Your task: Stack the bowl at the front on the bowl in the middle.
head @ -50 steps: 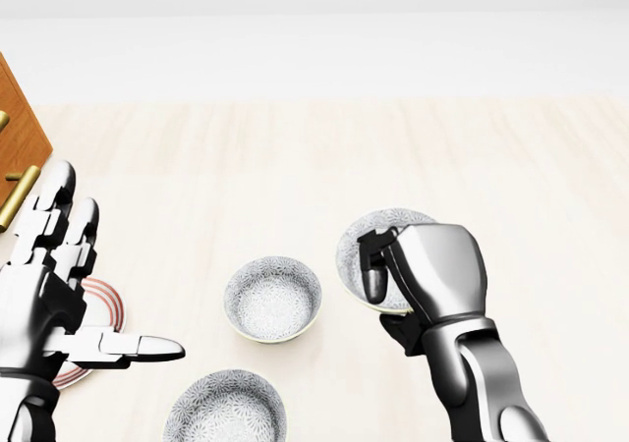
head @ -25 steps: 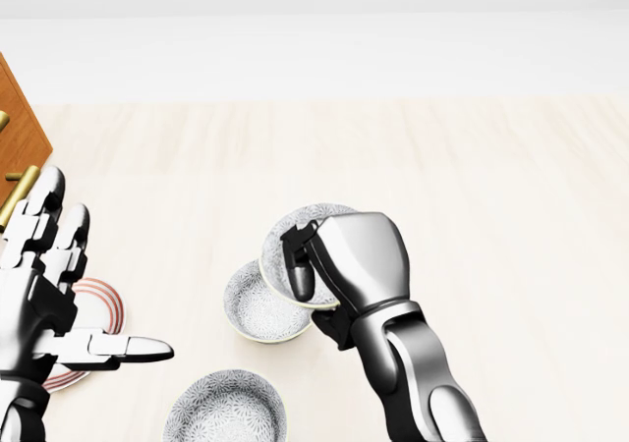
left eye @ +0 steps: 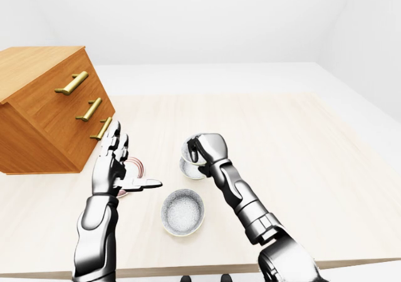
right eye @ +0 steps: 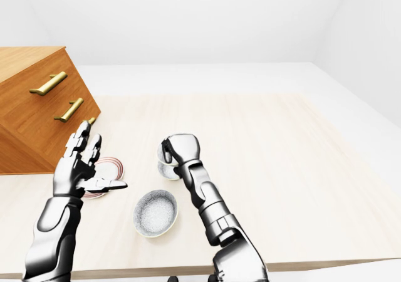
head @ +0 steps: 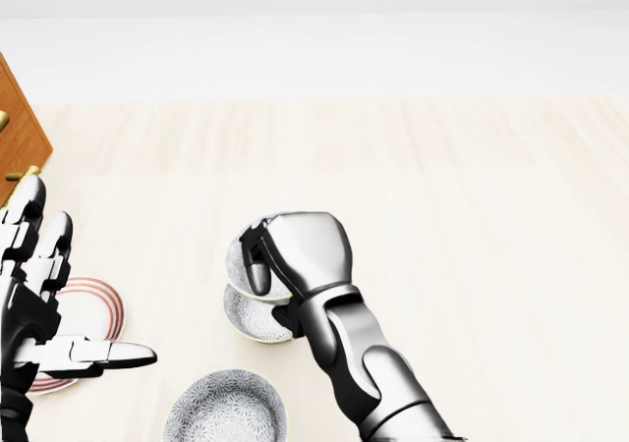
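Cabinet (left eye: 44,106) at the far left of the table (head: 472,216), not involved.

Left hand (head: 34,304) is raised at the left edge with its fingers spread wide and thumb out. It holds nothing. The plate (head: 100,309) lies just beyond it.

Near bowl (head: 226,413) sits at the bottom of the head view, upright and untouched.

Middle bowl (head: 252,322) is upright on the table, just right of the plate and farther off than the near bowl.

Held bowl (head: 236,263) is clamped in the right hand (head: 300,250), thumb inside the rim and fingers wrapped round the outside. It is about level, with its mouth facing up. It hangs right over the middle bowl, and the two rims line up closely left to right. I cannot tell whether the lower edge touches. The right hand alone is placed for the drop, and the left is well apart.

Judgement: the bowl is already about level, mouth up, and must be lowered straight down. Were it tilted on release, it could seat crooked or slide off.

Change over the last second: the right hand carried the bowl leftward, from right of the middle bowl to above it. The left hand drifted slightly left and lower. The bowls on the table, the plate and the camera did not move.
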